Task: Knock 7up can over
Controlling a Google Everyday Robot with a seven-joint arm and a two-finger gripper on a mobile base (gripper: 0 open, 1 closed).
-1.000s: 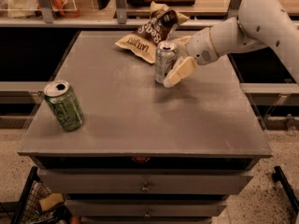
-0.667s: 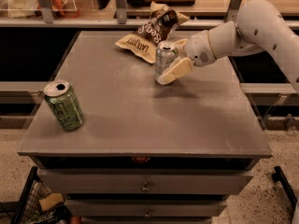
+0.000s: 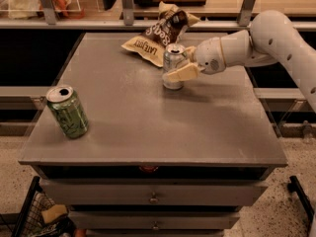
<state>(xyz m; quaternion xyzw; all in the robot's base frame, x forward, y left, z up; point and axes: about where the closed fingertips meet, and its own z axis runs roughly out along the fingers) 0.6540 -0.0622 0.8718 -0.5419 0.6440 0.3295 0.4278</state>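
Note:
The 7up can [image 3: 172, 58], silver-white with a silver top, stands upright at the back middle of the grey table [image 3: 148, 127], just in front of a chip bag. My gripper [image 3: 184, 63] reaches in from the right and sits against the can's right side. One cream finger [image 3: 180, 73] lies across the can's lower front, the other shows behind its upper right. The fingers are apart, but the gripper is closing.
An all-green patterned can [image 3: 68, 111] stands upright near the table's front left edge. A brown and yellow chip bag [image 3: 157, 33] lies at the back, touching or just behind the 7up can. Shelving runs behind the table and drawers [image 3: 153, 196] sit below it.
My gripper has moved left and down a little, so its finger now lies across the can's lower front. The can still stands upright.

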